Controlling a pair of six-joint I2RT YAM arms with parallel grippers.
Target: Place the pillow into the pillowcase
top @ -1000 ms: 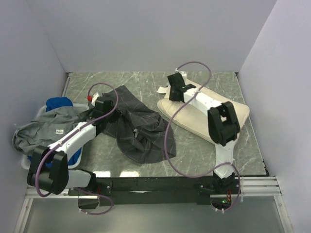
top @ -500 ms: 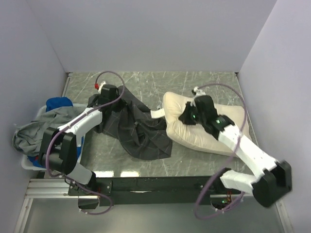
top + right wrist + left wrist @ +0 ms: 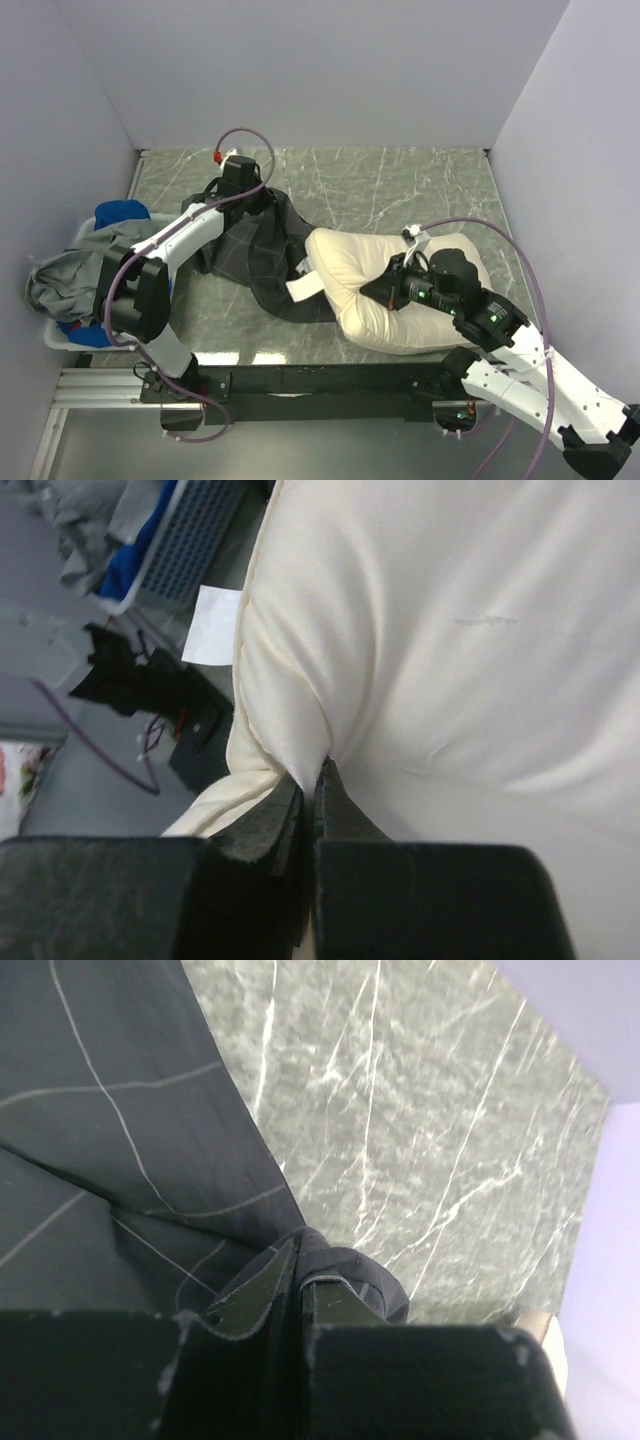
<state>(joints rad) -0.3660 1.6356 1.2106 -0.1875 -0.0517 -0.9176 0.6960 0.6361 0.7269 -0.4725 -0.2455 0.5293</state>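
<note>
The cream-white pillow [image 3: 420,300] lies at the near middle-right of the table, bunched where my right gripper [image 3: 380,290] pinches it. In the right wrist view my right gripper [image 3: 318,775] is shut on a fold of the pillow [image 3: 450,630]. The pillow's white tag [image 3: 305,287] lies over the near edge of the dark grid-patterned pillowcase [image 3: 255,250], which is crumpled left of the pillow. My left gripper [image 3: 262,198] holds the pillowcase's far edge. In the left wrist view the left gripper [image 3: 298,1270] is closed on a bunched fold of the pillowcase [image 3: 100,1110].
A white basket [image 3: 52,335] stands at the left edge, holding a grey garment [image 3: 70,265] and a blue cloth [image 3: 120,213]. Walls close in the table on the left, back and right. Marble tabletop [image 3: 400,185] shows behind the pillow.
My right arm has dragged the pillow toward the near left, up against the pillowcase. My left gripper has carried the pillowcase's edge farther back and to the right.
</note>
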